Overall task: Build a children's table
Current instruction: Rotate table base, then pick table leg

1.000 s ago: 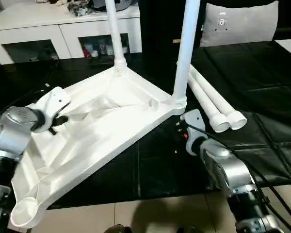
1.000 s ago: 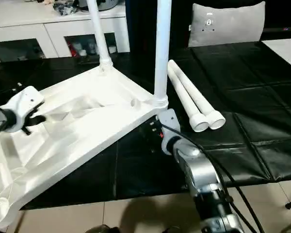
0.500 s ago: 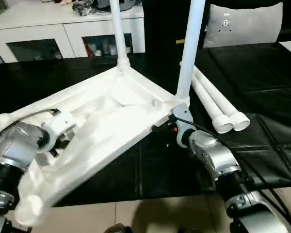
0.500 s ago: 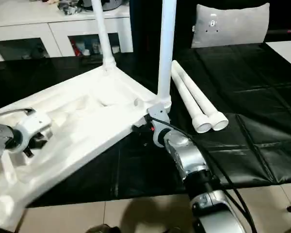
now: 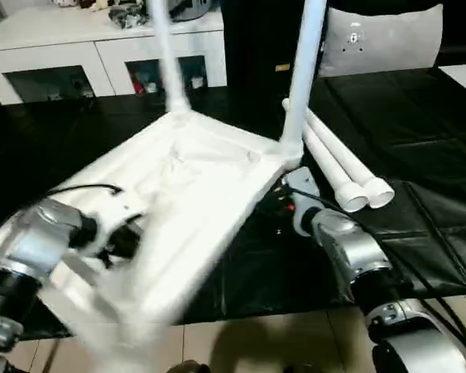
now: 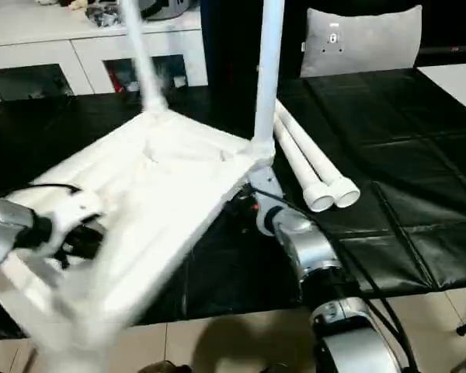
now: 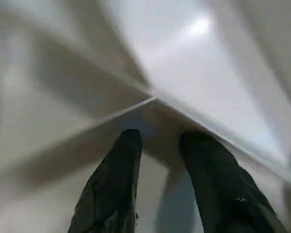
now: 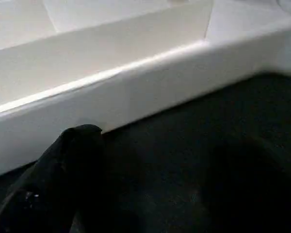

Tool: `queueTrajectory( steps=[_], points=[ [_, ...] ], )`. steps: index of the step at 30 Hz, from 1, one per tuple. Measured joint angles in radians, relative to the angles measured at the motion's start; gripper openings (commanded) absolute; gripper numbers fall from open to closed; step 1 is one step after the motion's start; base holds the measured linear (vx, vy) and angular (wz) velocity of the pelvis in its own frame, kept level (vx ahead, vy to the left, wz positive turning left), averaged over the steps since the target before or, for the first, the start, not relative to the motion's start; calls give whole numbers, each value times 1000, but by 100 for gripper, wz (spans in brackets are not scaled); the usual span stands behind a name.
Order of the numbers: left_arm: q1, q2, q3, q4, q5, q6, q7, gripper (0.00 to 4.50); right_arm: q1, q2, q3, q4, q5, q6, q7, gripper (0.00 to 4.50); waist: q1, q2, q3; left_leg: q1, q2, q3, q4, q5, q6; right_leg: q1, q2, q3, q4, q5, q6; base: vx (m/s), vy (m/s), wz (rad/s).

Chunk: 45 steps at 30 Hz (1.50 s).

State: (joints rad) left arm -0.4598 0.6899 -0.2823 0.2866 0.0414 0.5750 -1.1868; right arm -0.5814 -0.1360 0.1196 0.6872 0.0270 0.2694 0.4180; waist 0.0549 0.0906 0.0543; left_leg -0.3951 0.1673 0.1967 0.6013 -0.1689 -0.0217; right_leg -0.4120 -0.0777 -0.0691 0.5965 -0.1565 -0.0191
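Observation:
The white table top (image 5: 194, 179) lies ribbed side up and tilted on the black work surface, blurred with motion. Two white legs stand in its sockets, one at the far corner (image 5: 165, 62) and one at the right corner (image 5: 303, 70). Two more legs (image 5: 338, 167) lie loose side by side to the right. My left gripper (image 5: 124, 241) is at the top's near left part, and its black fingers (image 7: 121, 160) are closed astride a rib of the underside. Beside the right corner socket, my right gripper (image 5: 289, 194) stands open, with one finger (image 8: 77, 145) just short of the top's rim.
A white cabinet with glass doors (image 5: 101, 62) stands behind the work surface. A grey cushion (image 5: 380, 39) sits at the back right. The black cover (image 5: 419, 116) stretches to the right of the loose legs. Tiled floor (image 5: 256, 346) begins at the near edge.
The table top has swung and tilted together with my left gripper, which moved toward the near edge. My right gripper stayed at the right corner below the upright leg.

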Motion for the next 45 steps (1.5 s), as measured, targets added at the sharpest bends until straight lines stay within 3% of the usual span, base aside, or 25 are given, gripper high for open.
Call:
queueTrajectory(
  steps=[6, 13, 16, 21, 26, 29, 32, 40, 45],
  points=[
    [-20, -123, -7, 11, -66, -52, -21, 173, -25, 1, -2, 25, -5, -36, 0, 450, -13, 0, 0, 1, 0, 0, 0, 0, 0, 0, 0, 0, 1, 1, -1, 0, 0, 0],
    [-113, -245, 14, 239, -23, -232, 208, 173, -57, -8, -13, 34, -30, -69, -9, 450, -12, -1, 1, 1, 1, 0, 0, 1, -1, 0, 0, -1, 2, -1, 2, 0, 0, 0],
    [-172, -289, 23, 354, 22, -300, 381, 173, -66, -4, -10, 30, -34, -86, -17, 450, -8, -3, 2, 0, 1, 0, 0, 1, -1, 0, 1, -1, 2, 0, 3, 0, 0, 0],
    [-275, -339, 96, 477, 40, -440, 591, 173, -90, -3, -30, -4, -30, -104, -52, 450, 0, -4, 2, 0, 1, 0, 1, 1, -1, 0, 0, -1, 0, 1, 3, 0, 0, 0],
    [-282, -380, 129, 542, 23, -517, 651, 173, -125, -38, -78, -43, -29, -84, -101, 450, 6, -5, 2, -2, 0, 0, 1, 0, 1, 0, 0, -1, -2, 2, 2, 0, 0, 0],
    [-254, -394, 141, 503, -21, -516, 589, 173, -132, -62, -92, -58, -30, -17, -135, 450, 10, -5, 2, -8, 1, 0, 1, 0, 1, -5, 0, -1, -2, 1, 2, 0, 0, 0],
    [-192, -389, 148, 348, -104, -478, 448, 201, -169, -91, -114, -44, -32, 109, -152, 450, 14, -5, 2, -9, 1, 1, 2, 0, 2, -7, 0, -1, -1, 1, 2, 0, 0, 0],
    [-96, -289, 71, 2, -227, -308, 192, 264, -294, -154, -137, 85, -24, 234, -154, 450, 9, -5, 2, -5, 2, 1, 3, 1, 0, -6, 1, -1, 4, 2, 1, 0, 0, 0],
    [-77, -265, 52, -95, -255, -220, 131, 306, -339, -162, -133, 193, -42, 297, -154, 450, 7, -5, 2, -5, 2, 1, 5, 1, -1, -6, 1, -1, 5, 2, 1, 0, 0, 0]
  ],
)
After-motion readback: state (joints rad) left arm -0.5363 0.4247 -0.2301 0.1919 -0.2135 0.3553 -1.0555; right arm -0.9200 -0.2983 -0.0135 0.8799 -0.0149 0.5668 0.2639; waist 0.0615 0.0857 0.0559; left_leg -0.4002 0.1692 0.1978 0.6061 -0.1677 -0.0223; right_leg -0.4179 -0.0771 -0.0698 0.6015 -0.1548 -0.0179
